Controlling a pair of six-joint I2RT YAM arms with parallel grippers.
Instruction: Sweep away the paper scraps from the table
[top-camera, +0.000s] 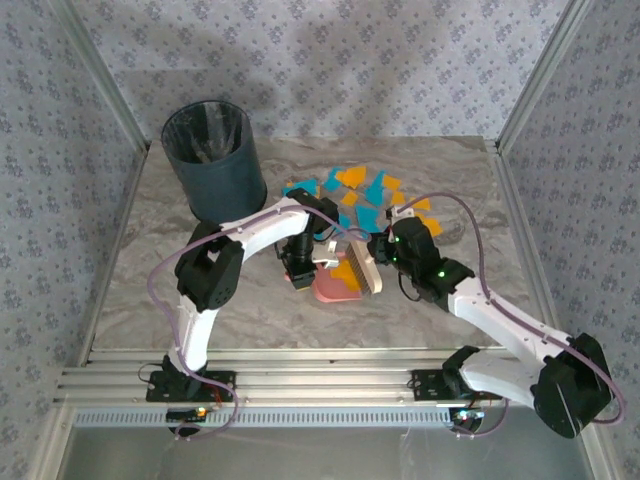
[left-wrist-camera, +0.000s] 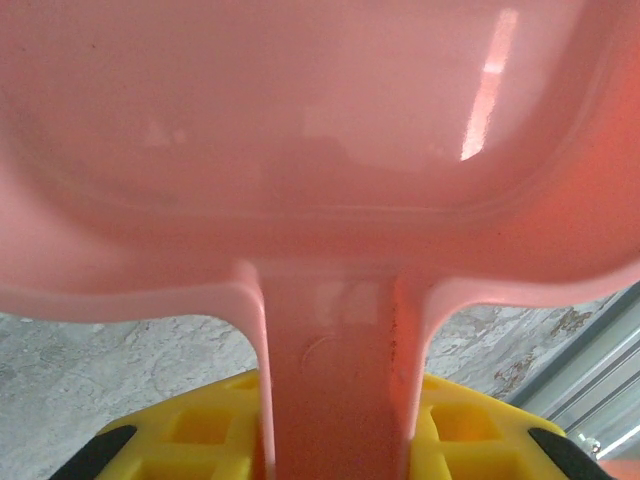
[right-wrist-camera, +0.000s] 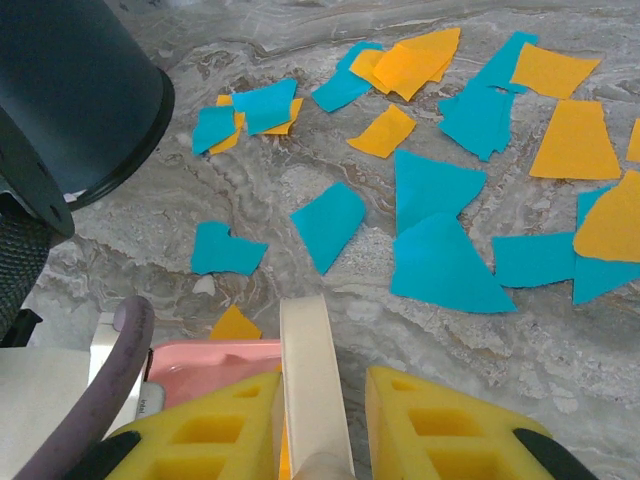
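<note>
While both arms meet over the table, its left side and near edge lie bare, dark bin at far-left corner, left gripper clenched on pink dustpan handle, right gripper clamped on cream brush, paper scraps teal and orange, flat, strewn far-centre

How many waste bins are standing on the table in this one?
1. The dark bin stands upright at the far left corner of the table, left of the paper scraps.
</note>
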